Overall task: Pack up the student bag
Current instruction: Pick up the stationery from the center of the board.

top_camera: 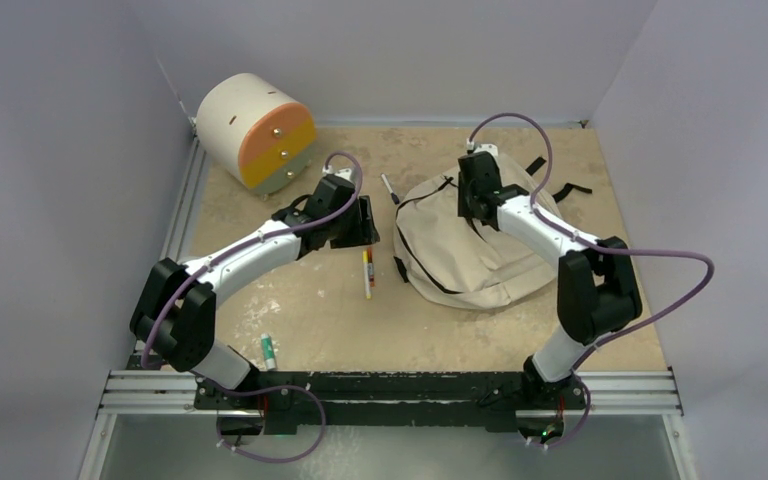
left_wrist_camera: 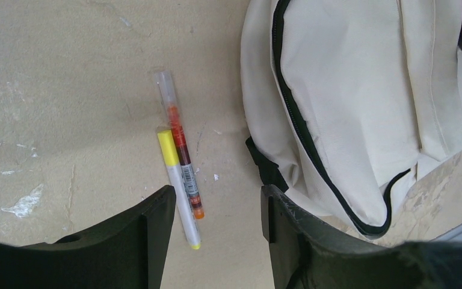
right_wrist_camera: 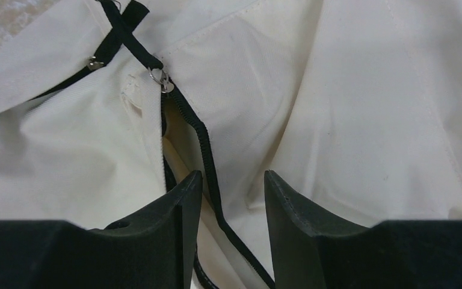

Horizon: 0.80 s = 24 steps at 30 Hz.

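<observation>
Your left jaws parted above two pens [left_wrist_camera: 181,158] on the surface [left_wrist_camera: 66,90], beside the student bag [left_wrist_camera: 349,90], right jaws parted, empty, over its zipper [right_wrist_camera: 207,150]

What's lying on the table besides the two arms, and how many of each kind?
Pens and markers: 4 (yellow-capped white marker, orange-red clear pen, black-and-white pen, green-capped white marker)
Beige fabric backpack: 1
Cream cylindrical drawer unit with orange front: 1
Total: 6

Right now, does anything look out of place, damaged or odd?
Nothing spilled or broken. The student bag lies flat, its zipper partly open. Three pens lie beside it; a green marker sits apart by the left arm's base. The tabletop is scuffed.
</observation>
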### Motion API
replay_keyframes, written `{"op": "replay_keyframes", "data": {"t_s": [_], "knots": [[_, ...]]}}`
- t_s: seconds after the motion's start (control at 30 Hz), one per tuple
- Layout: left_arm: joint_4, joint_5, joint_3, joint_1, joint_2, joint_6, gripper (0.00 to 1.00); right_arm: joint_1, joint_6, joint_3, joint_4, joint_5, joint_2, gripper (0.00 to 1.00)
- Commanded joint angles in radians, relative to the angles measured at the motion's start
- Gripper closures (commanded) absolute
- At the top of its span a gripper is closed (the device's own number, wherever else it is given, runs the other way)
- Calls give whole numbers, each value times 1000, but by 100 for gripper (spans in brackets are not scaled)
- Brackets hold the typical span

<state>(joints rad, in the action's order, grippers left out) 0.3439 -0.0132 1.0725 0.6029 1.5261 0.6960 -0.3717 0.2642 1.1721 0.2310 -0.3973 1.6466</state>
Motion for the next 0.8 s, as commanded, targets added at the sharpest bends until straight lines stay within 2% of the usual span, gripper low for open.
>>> {"op": "replay_keyframes", "data": {"t_s": [0.0,0.23,0.33,0.5,0.77], "knots": [[-40,-8,-13,0,-39,0,47,2,-16,33,-9,-5,25,54],[-44,-8,-29,0,-51,3,47,3,-22,47,23,-129,46,56],[-47,-13,-28,0,-47,5,47,3,-22,46,21,-144,36,71],[-39,-1,-20,0,-47,-1,47,3,-22,58,16,-147,4,100],[-24,11,-2,-22,-39,-9,47,3,-31,113,27,-206,-92,100]]}}
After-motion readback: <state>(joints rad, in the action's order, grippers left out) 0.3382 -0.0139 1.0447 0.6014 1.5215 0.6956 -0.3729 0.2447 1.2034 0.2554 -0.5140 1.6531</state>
